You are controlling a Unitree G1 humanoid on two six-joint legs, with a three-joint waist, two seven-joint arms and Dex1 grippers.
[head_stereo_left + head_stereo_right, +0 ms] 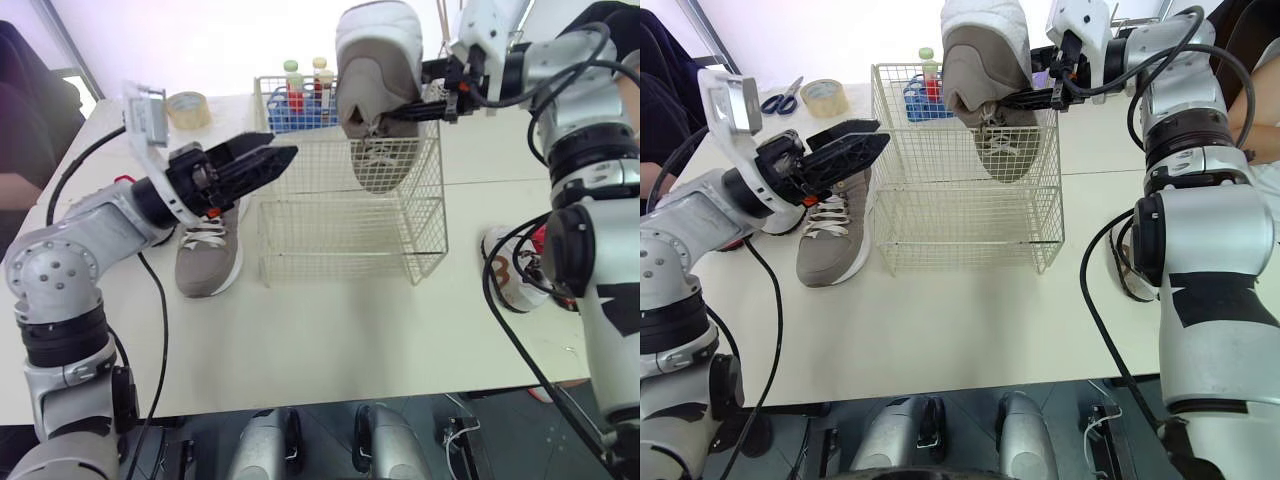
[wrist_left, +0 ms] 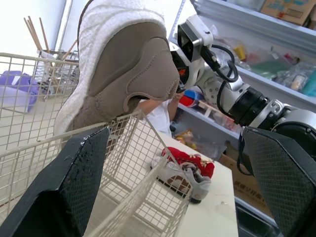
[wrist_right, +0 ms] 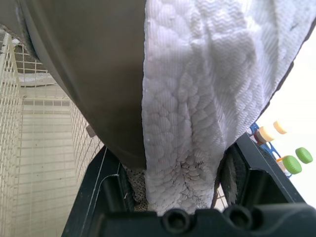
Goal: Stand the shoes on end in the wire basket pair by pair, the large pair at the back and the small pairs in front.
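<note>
Mid-table (image 1: 330, 340): wire basket (image 1: 350, 215), with large shoe (image 1: 378, 90) toe-down in its rear, heel above the rim. Left of basket: second large shoe (image 1: 208, 250), flat on table. Right: small shoes (image 1: 510, 268); behind: bottle rack (image 1: 292, 108) and tape roll (image 1: 188, 108).

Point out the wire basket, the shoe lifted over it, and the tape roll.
wire basket (image 1: 345, 250): left eye view, front wall.
lifted shoe (image 1: 366, 80): left eye view, grey heel.
tape roll (image 1: 190, 119): left eye view, outer side.
</note>
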